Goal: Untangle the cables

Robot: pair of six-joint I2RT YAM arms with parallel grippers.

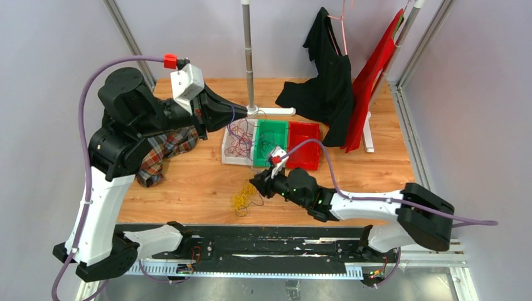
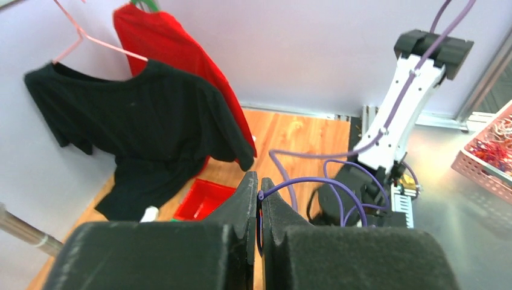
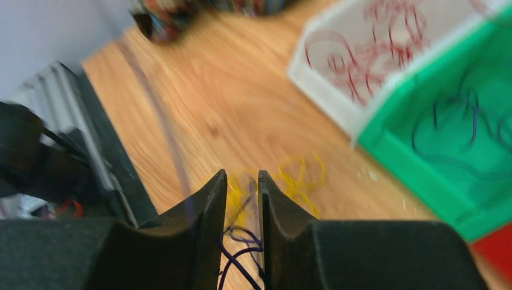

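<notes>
Bare table [image 1: 188, 185] free left of yellow cables [image 1: 241, 197] and right of red bin [image 1: 307, 135], back edge crowded by pole [image 1: 249, 56], black shirt [image 1: 326, 88], red shirt [image 1: 370, 84], plaid cloth [image 1: 164, 149] at left, dark cables [image 1: 233, 119] probably strung from left gripper [image 1: 248, 111] into white bin [image 1: 235, 160], barring entry from above.

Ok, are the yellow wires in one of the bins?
No, the yellow wires lie on the table, in front of the white bin.

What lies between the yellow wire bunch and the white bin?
Bare wooden tabletop only, between the curly yellow wire bunch and the white plastic bin holding red wires; clearest in the top view.
</notes>
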